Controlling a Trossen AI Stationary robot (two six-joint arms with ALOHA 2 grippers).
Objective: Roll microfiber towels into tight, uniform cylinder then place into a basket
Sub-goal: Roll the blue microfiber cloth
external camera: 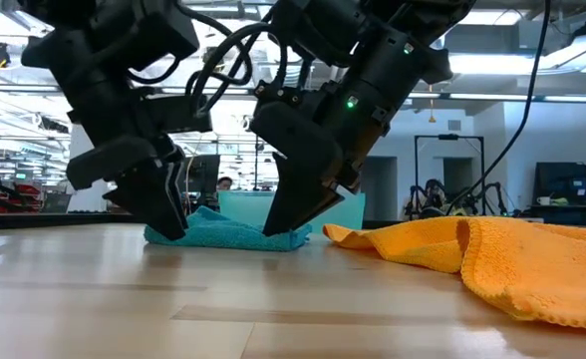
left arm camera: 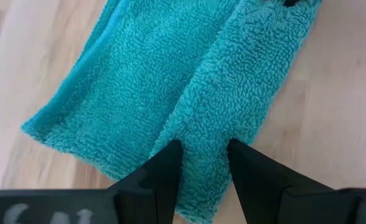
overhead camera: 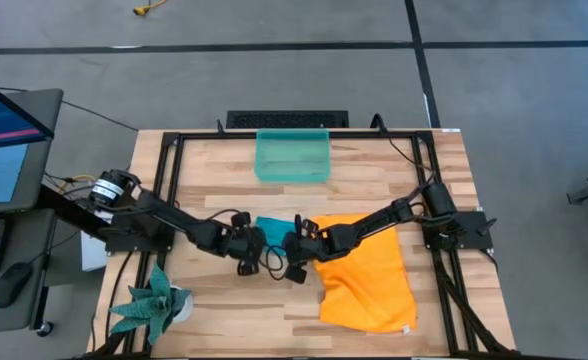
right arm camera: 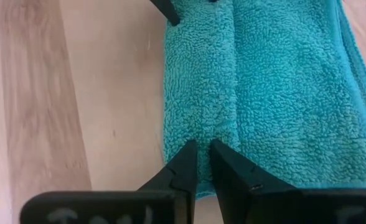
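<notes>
Item: teal towel [overhead camera: 271, 231]. It lay partly folded on the wooden table [overhead camera: 214, 165], near the middle, between the two arms, with a raised rolled ridge along one edge. Seen from table height [external camera: 235, 232] it sat low and rumpled, both grippers' tips down on it.

Item: left gripper [left arm camera: 205, 158]. It stood at one end of the teal towel, fingers [left arm camera: 164, 168] narrowly parted, with the ridge of cloth pinched between the two tips. From above it showed at the towel's left side [overhead camera: 246, 243].

Item: right gripper [right arm camera: 201, 155]. It stood at the opposite end of the same ridge, fingers [right arm camera: 183, 163] almost closed, a thin fold of teal pile nipped between them. From above it sat at the towel's right side [overhead camera: 296, 247], with the orange towel just behind it.

Item: orange towel [overhead camera: 366, 275]. It lay spread and unrolled, wrinkled, on the right half of the table, its near corner touching or just beside the teal one.

Item: basket [overhead camera: 292, 156]. A translucent teal-green bin, it stood at the far middle of the table, well apart from both towels.

Item: green spiky plant [overhead camera: 154, 300]. It stood at the near left corner.
</notes>
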